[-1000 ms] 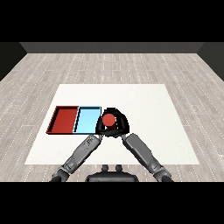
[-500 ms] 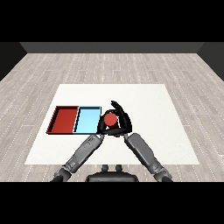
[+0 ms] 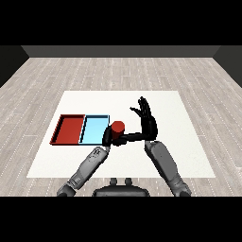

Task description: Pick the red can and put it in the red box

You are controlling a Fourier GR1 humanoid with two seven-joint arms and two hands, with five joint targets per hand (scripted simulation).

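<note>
White surface (image 3: pixel 189 156) carries a red tray (image 3: pixel 70 129) and a blue tray (image 3: pixel 94 130) side by side. Left hand (image 3: pixel 113 138) curls round the red can (image 3: pixel 117 127), just right of the blue tray. Grasp looks done; next comes a carry leftward over to the red tray. Right hand (image 3: pixel 147 120) stands upright, fingers spread, holding nothing.

red can (image 3: pixel 117 126), trays (image 3: pixel 84 129) (red, light blue)
</note>
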